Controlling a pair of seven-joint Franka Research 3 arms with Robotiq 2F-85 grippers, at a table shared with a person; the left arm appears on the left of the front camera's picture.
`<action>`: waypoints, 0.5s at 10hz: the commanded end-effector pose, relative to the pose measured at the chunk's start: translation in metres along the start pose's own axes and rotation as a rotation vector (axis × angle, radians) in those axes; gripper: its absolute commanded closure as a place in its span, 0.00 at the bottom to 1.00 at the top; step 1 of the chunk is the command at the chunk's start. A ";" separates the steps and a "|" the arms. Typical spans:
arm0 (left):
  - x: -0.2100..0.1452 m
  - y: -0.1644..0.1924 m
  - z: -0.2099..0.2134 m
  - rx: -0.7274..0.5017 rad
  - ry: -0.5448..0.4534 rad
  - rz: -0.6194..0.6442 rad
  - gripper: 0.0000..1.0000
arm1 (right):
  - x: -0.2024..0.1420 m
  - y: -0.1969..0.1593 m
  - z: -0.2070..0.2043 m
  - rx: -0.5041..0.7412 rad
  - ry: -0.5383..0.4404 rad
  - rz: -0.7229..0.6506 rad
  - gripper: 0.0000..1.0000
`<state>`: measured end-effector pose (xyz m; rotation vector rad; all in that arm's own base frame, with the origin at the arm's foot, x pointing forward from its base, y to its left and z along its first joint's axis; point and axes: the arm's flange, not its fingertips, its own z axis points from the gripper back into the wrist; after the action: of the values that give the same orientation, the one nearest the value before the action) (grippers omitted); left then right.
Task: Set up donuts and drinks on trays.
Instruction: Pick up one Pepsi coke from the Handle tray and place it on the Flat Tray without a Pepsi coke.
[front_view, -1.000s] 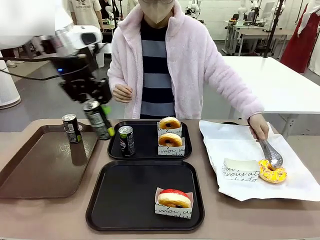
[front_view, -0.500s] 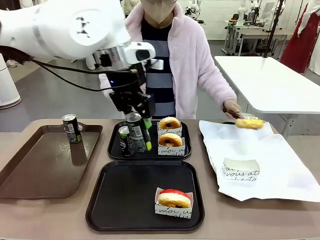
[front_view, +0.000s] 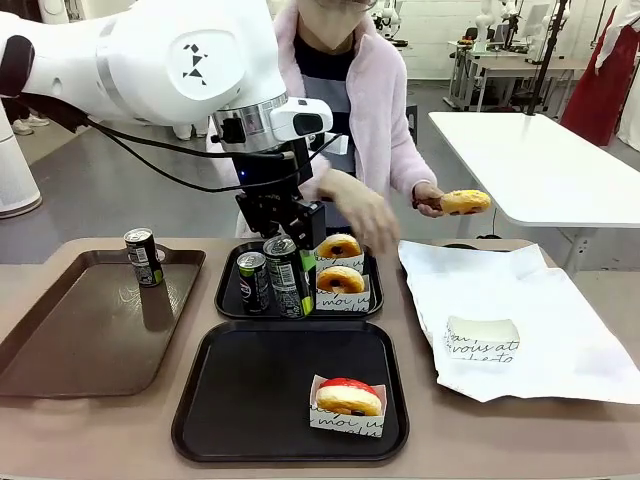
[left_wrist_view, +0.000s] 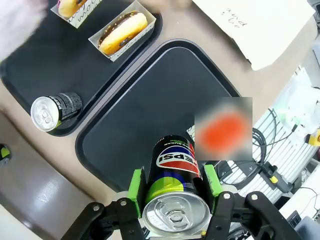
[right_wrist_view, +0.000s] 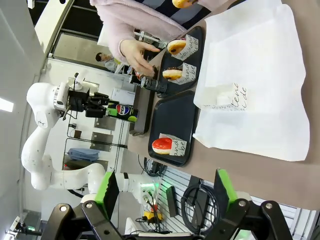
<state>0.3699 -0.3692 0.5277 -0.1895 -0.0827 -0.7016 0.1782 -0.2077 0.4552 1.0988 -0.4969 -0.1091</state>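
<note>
Front view: 3 cans (front_view: 144, 256), 4 donuts (front_view: 348, 397), 2 black trays (front_view: 250, 390) on the bench (front_view: 500, 430).
Cans: one on the brown tray (front_view: 90, 330), one standing on the far tray (front_view: 223, 300), one (left_wrist_view: 174, 165) clenched in the left jaws just beside it. Donuts: two in holders on the far tray, a red one on the near tray, one (front_view: 466, 201) held up by the person's hand (front_view: 428, 196). Left arm (front_view: 190, 60) reaches to the middle, wrist pointing down. Right jaws are spread wide.

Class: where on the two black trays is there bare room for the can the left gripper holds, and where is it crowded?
Near tray: bare everywhere left of and behind the red donut. Far tray: crowded, a standing can beside two boxed donuts, a hand above.
</note>
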 end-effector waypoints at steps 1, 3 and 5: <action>0.000 -0.002 0.000 0.000 0.001 -0.004 0.43 | 0.003 0.001 -0.001 0.027 -0.016 0.014 0.00; -0.052 -0.008 0.006 0.003 0.093 -0.100 0.43 | 0.003 0.001 -0.001 0.027 -0.016 0.014 0.00; -0.121 -0.008 0.046 -0.034 0.083 -0.152 0.43 | 0.003 0.001 -0.001 0.027 -0.016 0.014 0.00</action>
<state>0.3059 -0.3281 0.5377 -0.1611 0.0217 -0.8254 0.1783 -0.2077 0.4548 1.0994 -0.4957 -0.1095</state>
